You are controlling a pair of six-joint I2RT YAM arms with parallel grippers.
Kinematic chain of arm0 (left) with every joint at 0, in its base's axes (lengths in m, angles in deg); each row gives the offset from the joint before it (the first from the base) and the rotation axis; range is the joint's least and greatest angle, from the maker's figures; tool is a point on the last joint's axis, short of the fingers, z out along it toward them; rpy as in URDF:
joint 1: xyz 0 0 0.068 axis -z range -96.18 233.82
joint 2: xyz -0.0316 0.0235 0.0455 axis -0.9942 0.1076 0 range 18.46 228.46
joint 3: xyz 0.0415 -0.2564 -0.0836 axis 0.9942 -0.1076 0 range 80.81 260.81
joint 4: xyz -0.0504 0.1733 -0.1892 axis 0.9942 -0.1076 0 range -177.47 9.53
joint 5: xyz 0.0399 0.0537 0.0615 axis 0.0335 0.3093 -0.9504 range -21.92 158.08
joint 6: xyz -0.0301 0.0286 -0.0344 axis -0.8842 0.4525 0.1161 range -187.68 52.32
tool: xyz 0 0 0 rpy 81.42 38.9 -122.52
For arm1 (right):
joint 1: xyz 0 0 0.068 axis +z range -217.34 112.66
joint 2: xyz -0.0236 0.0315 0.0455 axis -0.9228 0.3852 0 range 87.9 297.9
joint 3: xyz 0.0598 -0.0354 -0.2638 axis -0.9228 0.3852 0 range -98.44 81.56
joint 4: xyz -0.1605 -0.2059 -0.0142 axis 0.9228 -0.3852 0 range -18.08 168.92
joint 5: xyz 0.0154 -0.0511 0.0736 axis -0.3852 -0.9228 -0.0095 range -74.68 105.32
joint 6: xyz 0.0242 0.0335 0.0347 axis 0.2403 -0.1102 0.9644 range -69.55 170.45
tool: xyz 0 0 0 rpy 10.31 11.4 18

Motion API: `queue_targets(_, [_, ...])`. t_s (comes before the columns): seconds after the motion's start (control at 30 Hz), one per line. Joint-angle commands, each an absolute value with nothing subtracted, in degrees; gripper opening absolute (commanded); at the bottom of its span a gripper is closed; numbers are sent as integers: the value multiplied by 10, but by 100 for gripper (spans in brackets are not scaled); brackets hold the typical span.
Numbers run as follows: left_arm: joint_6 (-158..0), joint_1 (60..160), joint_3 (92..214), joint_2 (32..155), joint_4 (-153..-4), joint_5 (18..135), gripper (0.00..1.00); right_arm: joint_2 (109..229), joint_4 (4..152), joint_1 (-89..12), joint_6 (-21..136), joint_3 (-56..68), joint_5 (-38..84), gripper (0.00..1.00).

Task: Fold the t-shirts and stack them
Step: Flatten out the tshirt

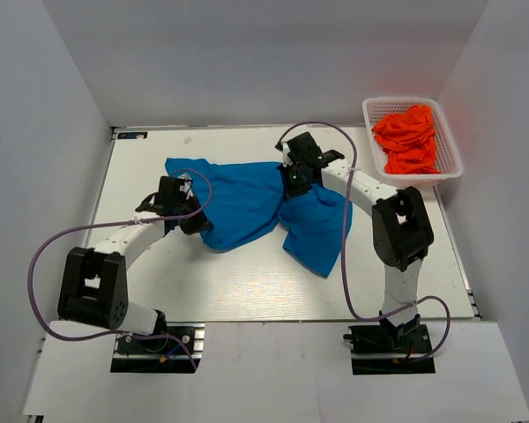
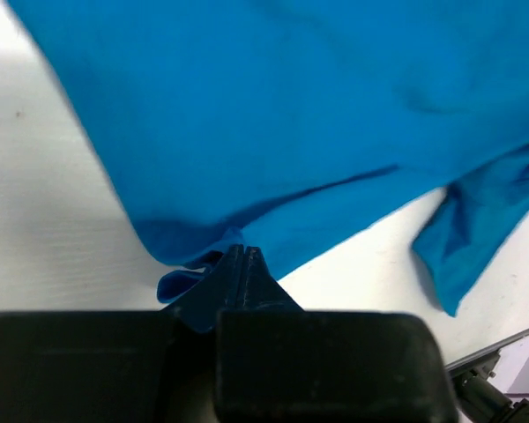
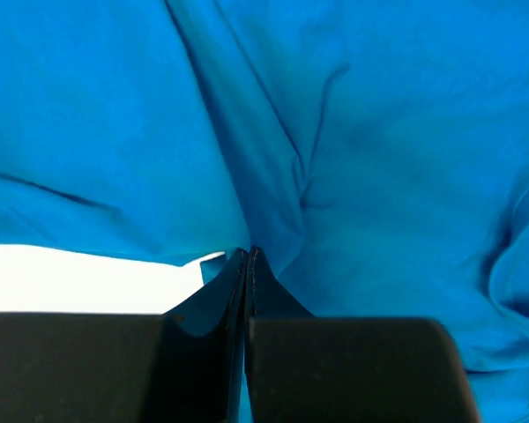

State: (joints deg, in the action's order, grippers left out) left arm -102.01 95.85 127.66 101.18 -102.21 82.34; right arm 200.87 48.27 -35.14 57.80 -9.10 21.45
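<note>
The bright blue t-shirt (image 1: 247, 198) lies rumpled across the middle of the white table, stretched between both arms. My left gripper (image 1: 187, 214) is shut on its left edge; in the left wrist view the jaws (image 2: 242, 251) pinch a fold of blue cloth (image 2: 317, 106). My right gripper (image 1: 295, 181) is shut on the shirt's upper middle edge; in the right wrist view the closed jaws (image 3: 249, 254) bite blue fabric (image 3: 379, 132). Part of the shirt hangs down to the right (image 1: 317, 233). Orange-red t-shirts (image 1: 410, 139) lie heaped in the basket.
A white mesh basket (image 1: 454, 163) stands at the back right corner of the table. The white table (image 1: 247, 282) ends at grey walls on the left, back and right. Purple cables loop from both arms.
</note>
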Motion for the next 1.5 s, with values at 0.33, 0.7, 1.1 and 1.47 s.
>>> queue_targets(0.33, [-1035,960,1342,1057,-835,797,0,1973,526,-379,608,-83,173,0])
queue_targets(0.7, [-1022,960,1508,1252,-746,900,0,2000,546,-415,588,-101,140,0])
queue_targets(1.1, [-1015,986,1547,1159,-839,944,0,2002,569,-430,569,-91,187,0])
queue_targets(1.47, [-1006,996,1394,955,-1036,867,80,1865,597,-429,559,64,242,0])
